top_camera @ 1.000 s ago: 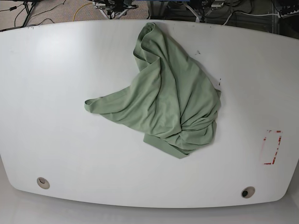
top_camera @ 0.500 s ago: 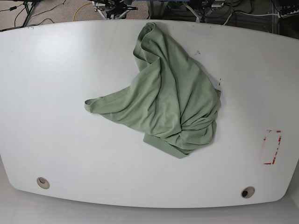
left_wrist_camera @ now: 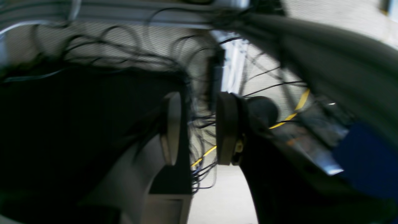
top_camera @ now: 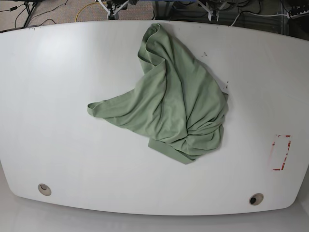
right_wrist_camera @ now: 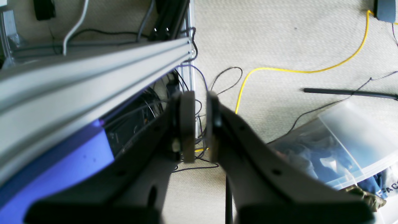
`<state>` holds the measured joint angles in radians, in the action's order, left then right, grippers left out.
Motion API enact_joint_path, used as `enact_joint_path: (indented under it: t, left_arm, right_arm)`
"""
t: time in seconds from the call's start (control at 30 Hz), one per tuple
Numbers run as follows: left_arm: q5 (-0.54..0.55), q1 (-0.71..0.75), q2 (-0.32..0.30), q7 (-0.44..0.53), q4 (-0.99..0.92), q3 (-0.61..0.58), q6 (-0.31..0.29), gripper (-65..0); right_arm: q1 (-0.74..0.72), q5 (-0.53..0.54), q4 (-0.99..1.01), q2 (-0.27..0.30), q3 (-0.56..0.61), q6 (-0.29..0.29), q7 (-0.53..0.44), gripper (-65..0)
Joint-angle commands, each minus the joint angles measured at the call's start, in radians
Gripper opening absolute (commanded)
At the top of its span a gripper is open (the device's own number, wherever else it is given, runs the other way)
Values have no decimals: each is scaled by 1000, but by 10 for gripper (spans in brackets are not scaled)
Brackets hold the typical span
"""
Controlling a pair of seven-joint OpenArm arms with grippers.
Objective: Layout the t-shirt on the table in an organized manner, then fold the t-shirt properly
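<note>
The sage-green t-shirt (top_camera: 174, 101) lies crumpled in a loose heap on the white table (top_camera: 58, 96), a little right of centre, with one end reaching the far edge and a ribbed hem at the front. Both grippers show in part at the top edge of the base view. In the left wrist view my left gripper (left_wrist_camera: 199, 130) hangs off the table over floor cables, open, with nothing between its fingers. My right gripper (right_wrist_camera: 200, 124) is also over the floor, shut down to a thin slit, holding nothing.
Two grommet holes (top_camera: 44, 189) (top_camera: 256, 198) sit near the front edge and a red-outlined rectangle (top_camera: 281, 152) marks the right side. Behind the table are an aluminium rail (right_wrist_camera: 93, 68), a yellow cable (right_wrist_camera: 298, 71) and a clear plastic bin (right_wrist_camera: 342, 146).
The dark arm parts at the top edge of the base view have shifted a little. The t-shirt has not moved.
</note>
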<state>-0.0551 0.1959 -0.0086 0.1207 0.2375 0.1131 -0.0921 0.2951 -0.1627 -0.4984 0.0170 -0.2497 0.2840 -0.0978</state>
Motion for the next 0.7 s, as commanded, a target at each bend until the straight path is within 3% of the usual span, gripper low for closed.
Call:
enact_joint_path:
  t: [0.0, 0.4, 0.67]
  left_arm:
    - [1, 15, -1, 27, 1, 0, 13, -472]
    - [1, 121, -3, 213, 76, 0, 35, -472]
    - [2, 259, -20, 221, 313, 1, 35, -472]
  right_arm:
    - [28, -4, -27, 4, -1, 2, -10, -593]
    - [157, -4, -171, 2, -1, 8, -12, -593]
    - [261, -2, -323, -4, 0, 10, -12, -593]
